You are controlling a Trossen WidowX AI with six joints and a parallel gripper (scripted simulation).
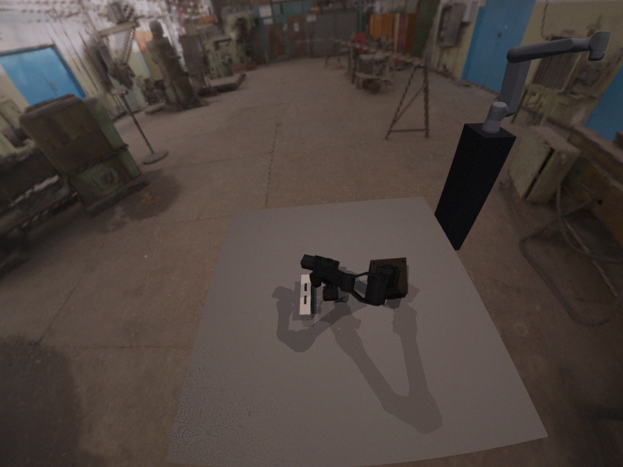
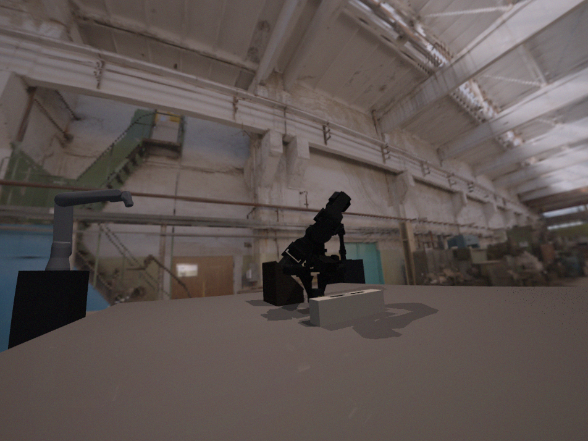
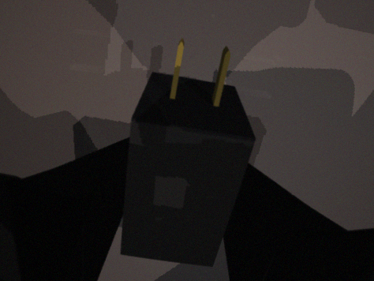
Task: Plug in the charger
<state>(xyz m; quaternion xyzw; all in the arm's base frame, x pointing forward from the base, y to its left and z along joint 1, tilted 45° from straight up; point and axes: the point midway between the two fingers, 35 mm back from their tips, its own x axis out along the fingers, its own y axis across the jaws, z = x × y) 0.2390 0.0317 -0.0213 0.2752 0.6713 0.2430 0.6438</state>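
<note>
The black two-prong charger [image 3: 177, 221] fills the wrist view, its two brass prongs [image 3: 177, 69] pointing away from the camera toward the shadowed table. My gripper [image 3: 181, 157] [image 1: 330, 293] [image 2: 314, 285] is shut on the charger's sides. The white power strip [image 1: 305, 301] [image 2: 346, 306] lies flat on the grey table [image 1: 311, 401], its two outlets facing up. In the top and exterior views my gripper hangs low, just beside the strip on the arm's side and near its left end in the exterior view. The strip does not show in the wrist view.
The arm's dark base plate [image 1: 397, 273] [image 2: 280, 285] sits close behind the strip. A tall black pillar [image 1: 472, 186] [image 2: 47, 303] carrying a grey robot arm stands at the table's far corner.
</note>
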